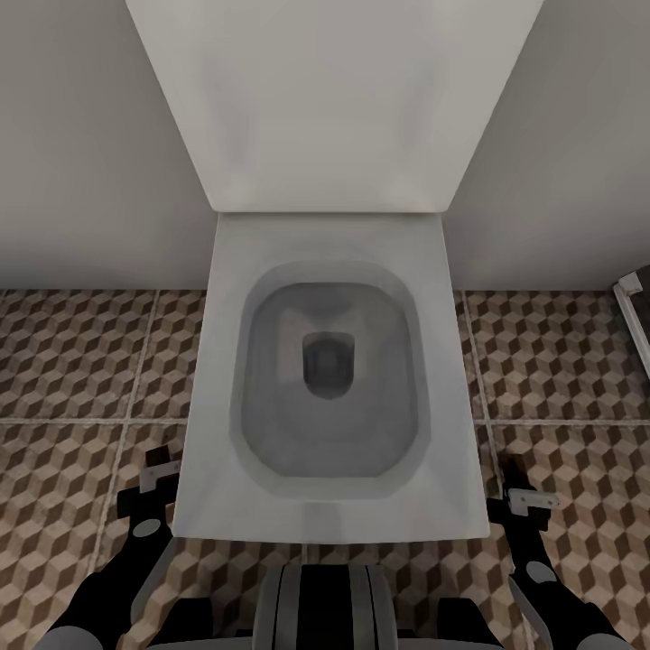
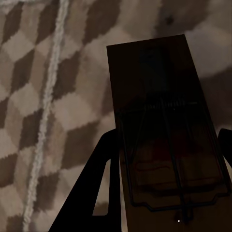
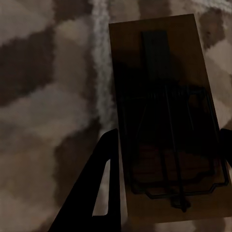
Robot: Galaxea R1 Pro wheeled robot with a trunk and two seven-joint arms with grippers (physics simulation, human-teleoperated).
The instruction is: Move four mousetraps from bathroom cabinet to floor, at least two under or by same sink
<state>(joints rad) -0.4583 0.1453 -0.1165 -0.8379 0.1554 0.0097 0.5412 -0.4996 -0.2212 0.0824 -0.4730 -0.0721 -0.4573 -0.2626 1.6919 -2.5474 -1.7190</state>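
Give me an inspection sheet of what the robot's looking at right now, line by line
Surface: bathroom floor, cube-patterned tiles with pale grout lines.
Job's things: one mousetrap in the left gripper, another mousetrap in the right gripper; both above the tiles.
Clutter: nothing seen.
Grippers: each shut on its trap, on either side of the toilet.
Cables: nothing seen.
Surroundings: white toilet with raised lid against a plain wall; a white-edged fixture at the right edge.
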